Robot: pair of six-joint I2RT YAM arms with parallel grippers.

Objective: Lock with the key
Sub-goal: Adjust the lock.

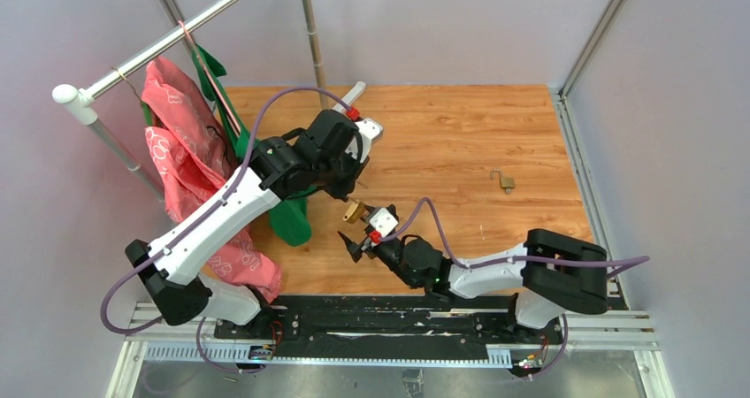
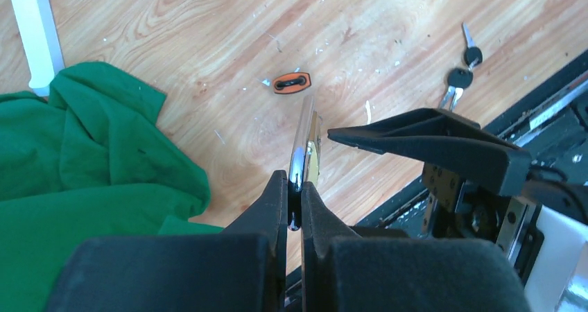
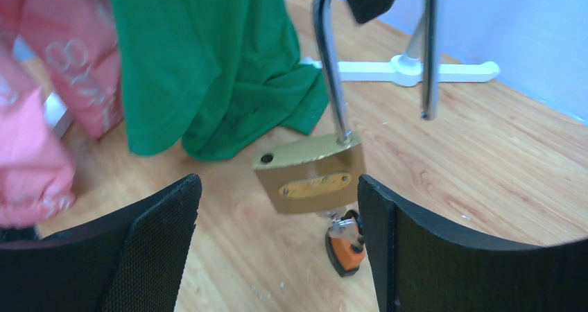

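A brass padlock (image 3: 310, 173) hangs above the wooden table, its steel shackle (image 3: 331, 69) swung open with one leg free (image 3: 430, 114). My left gripper (image 2: 295, 184) is shut on the top of the shackle (image 2: 301, 142), holding the lock up. The key (image 3: 343, 246), with an orange head, sticks out under the lock body; from the left wrist its head (image 2: 291, 83) shows beyond the lock. My right gripper (image 3: 277, 187) stands open just in front of the lock, one finger on either side and touching nothing. From above, the padlock (image 1: 356, 210) sits between both grippers.
Green cloth (image 1: 292, 221) and pink cloth (image 1: 190, 168) hang from a rack (image 1: 177, 35) at the left, the green reaching the table. Its white foot (image 3: 409, 69) lies behind the lock. Spare keys (image 2: 461, 76) lie near the black rail. A second small padlock lies to the right.
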